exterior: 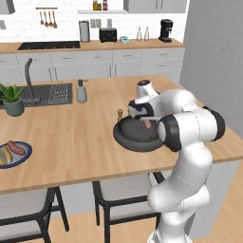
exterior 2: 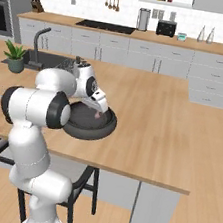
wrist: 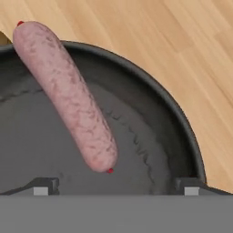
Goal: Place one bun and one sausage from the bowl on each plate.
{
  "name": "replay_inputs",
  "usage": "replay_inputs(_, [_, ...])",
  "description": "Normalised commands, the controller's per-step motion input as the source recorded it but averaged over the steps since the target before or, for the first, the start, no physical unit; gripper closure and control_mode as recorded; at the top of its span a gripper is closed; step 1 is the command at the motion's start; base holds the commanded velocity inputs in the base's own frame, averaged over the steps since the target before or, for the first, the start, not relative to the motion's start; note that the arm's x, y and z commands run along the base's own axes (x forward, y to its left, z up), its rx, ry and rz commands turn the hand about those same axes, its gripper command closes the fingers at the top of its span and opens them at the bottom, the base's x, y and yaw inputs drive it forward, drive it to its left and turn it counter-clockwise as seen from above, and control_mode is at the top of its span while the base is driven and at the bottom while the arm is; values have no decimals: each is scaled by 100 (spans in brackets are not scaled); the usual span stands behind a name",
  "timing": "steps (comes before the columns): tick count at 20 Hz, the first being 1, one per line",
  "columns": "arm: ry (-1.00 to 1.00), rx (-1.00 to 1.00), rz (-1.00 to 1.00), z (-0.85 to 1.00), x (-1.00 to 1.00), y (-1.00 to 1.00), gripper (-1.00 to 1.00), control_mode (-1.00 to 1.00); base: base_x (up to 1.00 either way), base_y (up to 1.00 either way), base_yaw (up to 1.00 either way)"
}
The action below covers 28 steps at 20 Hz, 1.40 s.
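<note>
**Sausage lies slanted between the wide jaws**

The gripper point(wrist: 116, 187) hangs low over the bowl point(wrist: 150, 102), and its two dark fingertips point(wrist: 43, 186) are spread as wide as they go, with nothing held. One pink sausage point(wrist: 68, 93) leans in the bowl, its far end up over the rim. In the hand view its near end sits just above the gap between the tips, and its long body runs up and away to the left, so it lies slanted, not straight across the gap.

That slant is what matters next (my guess): the hand likely needs to move forward over the sausage's middle, then turn so the tips close across its thin sides.

The blue-rimmed plate point(exterior: 24, 156) sits far off on the counter point(exterior: 85, 137), with a bun point(exterior: 4, 155) and a sausage on it already.
</note>
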Motion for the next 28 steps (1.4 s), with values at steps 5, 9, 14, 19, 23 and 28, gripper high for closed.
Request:
replay_inputs(5, [0,0,6,-26,52,-1,-100,-100,0,0,0])
replay_inputs(9, [1,0,6,-47,37,-5,-100,-100,0,0,0])
replay_inputs(14, [0,0,5,-43,0,-15,100,-100,0,0,0])
replay_inputs(19, [-3,1,3,-5,-27,-5,100,-100,0,0,0])
replay_inputs(23, [-14,3,0,46,-86,-11,100,-100,0,0,0])
replay_inputs(28, [-6,11,0,100,-100,-24,100,-100,0,0,0])
